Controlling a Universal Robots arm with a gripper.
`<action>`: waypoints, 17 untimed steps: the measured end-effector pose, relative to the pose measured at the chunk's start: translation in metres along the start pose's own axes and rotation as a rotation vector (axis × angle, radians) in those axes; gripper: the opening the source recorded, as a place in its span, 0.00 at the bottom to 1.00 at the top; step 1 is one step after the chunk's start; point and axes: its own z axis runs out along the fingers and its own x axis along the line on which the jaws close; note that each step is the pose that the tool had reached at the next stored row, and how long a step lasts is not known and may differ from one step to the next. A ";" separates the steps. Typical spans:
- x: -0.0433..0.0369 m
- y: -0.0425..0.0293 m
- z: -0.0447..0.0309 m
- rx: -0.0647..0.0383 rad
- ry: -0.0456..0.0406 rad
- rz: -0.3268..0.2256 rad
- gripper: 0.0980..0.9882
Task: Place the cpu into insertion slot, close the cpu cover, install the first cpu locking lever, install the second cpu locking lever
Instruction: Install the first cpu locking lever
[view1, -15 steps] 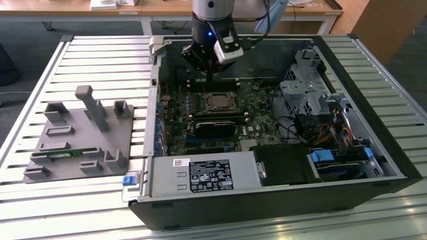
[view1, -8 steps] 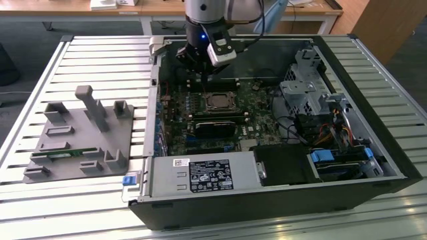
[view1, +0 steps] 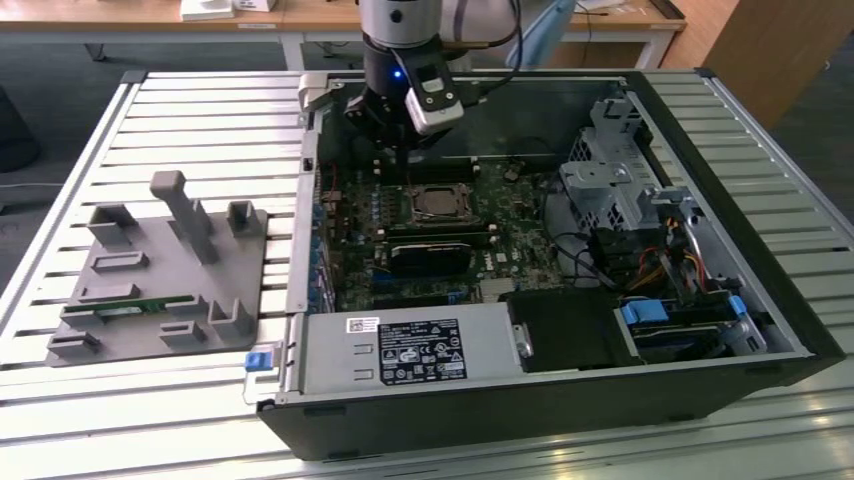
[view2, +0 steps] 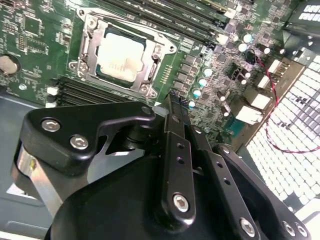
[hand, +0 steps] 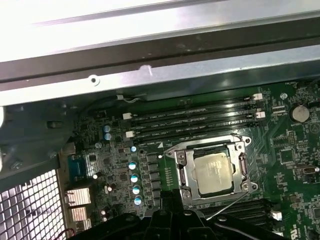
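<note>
silvery cpu (view2: 121, 55), green motherboard (view2: 45, 45), black gripper (view2: 179, 107)

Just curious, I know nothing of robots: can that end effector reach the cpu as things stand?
Probably yes. The end effector hovers close beside the cpu, over the open case, with nothing between them; the cpu cover frames its edges.

Counted in exterior view: 1 PC case (view1: 534, 420) mid-frame, 1 grey fixture (view1: 134, 300) at left, 1 psu (view1: 407, 350) lower centre. Board had 1 cpu (view2: 122, 55), 1 cpu cover (view2: 90, 45), 1 coin cell (hand: 300, 112), and 4 teal caps (hand: 134, 177) in one row.
</note>
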 end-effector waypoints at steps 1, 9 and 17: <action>0.0013 0.0000 0.0002 0.000 0.0001 -0.002 0.01; 0.0050 0.0008 0.0024 -0.001 0.0020 -0.081 0.01; 0.0106 0.0131 0.0067 -0.002 0.0022 -0.085 0.01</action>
